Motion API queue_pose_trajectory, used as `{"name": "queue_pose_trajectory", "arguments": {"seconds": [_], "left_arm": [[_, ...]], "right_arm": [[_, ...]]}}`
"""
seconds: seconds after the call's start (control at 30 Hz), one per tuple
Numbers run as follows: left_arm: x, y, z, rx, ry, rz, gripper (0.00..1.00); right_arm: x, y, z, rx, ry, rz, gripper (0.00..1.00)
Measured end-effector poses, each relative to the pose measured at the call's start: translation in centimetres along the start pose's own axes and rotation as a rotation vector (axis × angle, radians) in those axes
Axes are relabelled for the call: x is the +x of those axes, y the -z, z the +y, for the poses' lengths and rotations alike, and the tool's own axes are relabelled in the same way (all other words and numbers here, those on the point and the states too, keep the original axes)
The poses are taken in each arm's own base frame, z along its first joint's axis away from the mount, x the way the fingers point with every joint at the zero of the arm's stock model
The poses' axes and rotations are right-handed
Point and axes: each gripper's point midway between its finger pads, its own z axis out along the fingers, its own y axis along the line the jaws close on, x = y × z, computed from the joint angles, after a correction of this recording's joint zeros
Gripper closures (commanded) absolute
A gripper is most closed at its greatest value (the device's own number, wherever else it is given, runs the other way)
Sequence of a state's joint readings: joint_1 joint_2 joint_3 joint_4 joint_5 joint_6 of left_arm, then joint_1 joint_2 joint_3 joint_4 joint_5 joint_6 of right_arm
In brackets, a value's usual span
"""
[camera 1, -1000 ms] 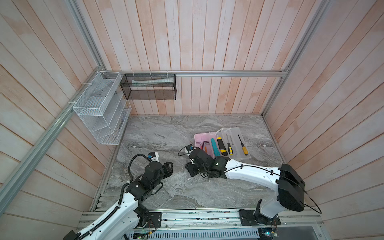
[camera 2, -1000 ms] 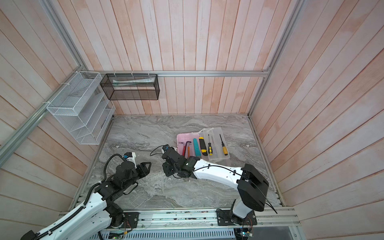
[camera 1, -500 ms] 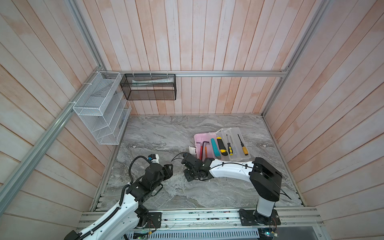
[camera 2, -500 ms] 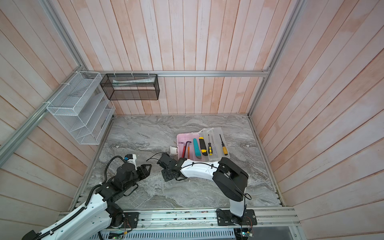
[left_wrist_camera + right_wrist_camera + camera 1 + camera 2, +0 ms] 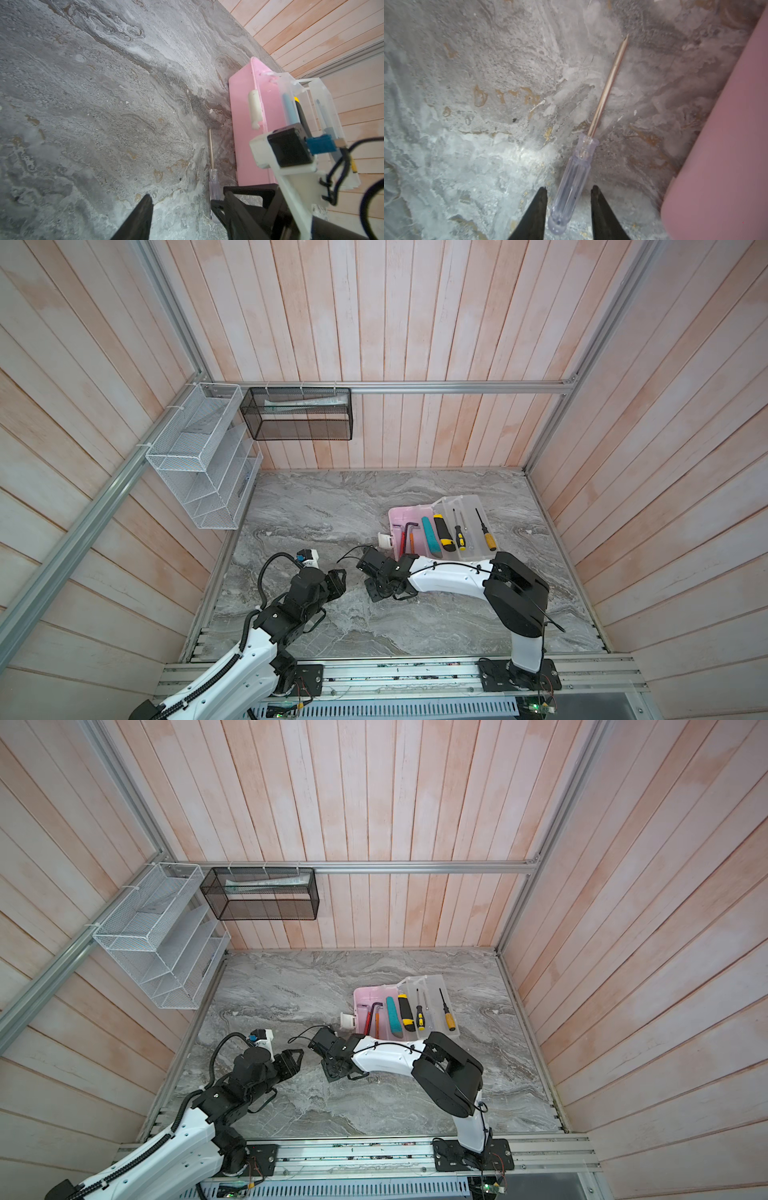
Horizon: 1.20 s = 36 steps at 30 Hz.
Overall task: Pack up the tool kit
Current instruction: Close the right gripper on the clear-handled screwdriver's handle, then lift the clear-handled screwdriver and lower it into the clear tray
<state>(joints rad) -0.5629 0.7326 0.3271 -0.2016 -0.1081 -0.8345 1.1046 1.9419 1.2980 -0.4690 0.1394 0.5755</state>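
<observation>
Both top views looked steeply down from high over the front edge of the marble bench (image 5: 332, 497), sharing the whole bench and plank walls (image 5: 415, 323). Left wrist camera looked low and slantwise across the bench toward the pink case (image 5: 245, 124). Right wrist camera sat very close, facing down on the clear-handled screwdriver (image 5: 571, 182), which the left wrist view also caught.

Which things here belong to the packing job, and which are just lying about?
Job:
- case
- hex keys
- knives
- screwdrivers
- clear screwdriver, loose beside the case

Lying about:
- white rack
- black basket
</observation>
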Motion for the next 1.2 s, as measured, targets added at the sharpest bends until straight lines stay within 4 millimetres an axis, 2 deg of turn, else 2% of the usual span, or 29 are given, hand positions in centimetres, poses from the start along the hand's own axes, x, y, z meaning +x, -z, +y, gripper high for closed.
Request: {"name": "queue_pose_trajectory", "arguments": {"seconds": [0.3, 0.57, 0.7, 0.97, 1.1, 1.2], "left_arm": [[0.4, -0.2, 0.4, -0.007, -0.001, 0.006, 0.42], [0.5, -0.2, 0.5, -0.008, -0.001, 0.008, 0.42], [0.6, -0.3, 0.6, -0.013, -0.002, 0.011, 0.42], [0.6, -0.5, 0.6, -0.02, -0.004, 0.018, 0.42], [-0.3, -0.2, -0.1, -0.008, -0.003, 0.002, 0.42], [-1.3, 0.3, -0.7, -0.002, -0.001, -0.019, 0.42]], "right_arm": [[-0.4, -1.0, 0.0, 0.018, 0.015, 0.007, 0.69], [-0.3, -1.4, -0.1, 0.02, 0.025, 0.015, 0.79], [-0.4, -1.4, 0.1, 0.01, 0.027, 0.016, 1.0], [-0.7, -1.4, 0.2, -0.009, 0.047, 0.021, 1.0], [-1.3, -0.3, 0.3, -0.045, 0.052, 0.016, 1.0], [-2.7, 2.5, 0.4, -0.08, 0.053, -0.03, 1.0]]}}
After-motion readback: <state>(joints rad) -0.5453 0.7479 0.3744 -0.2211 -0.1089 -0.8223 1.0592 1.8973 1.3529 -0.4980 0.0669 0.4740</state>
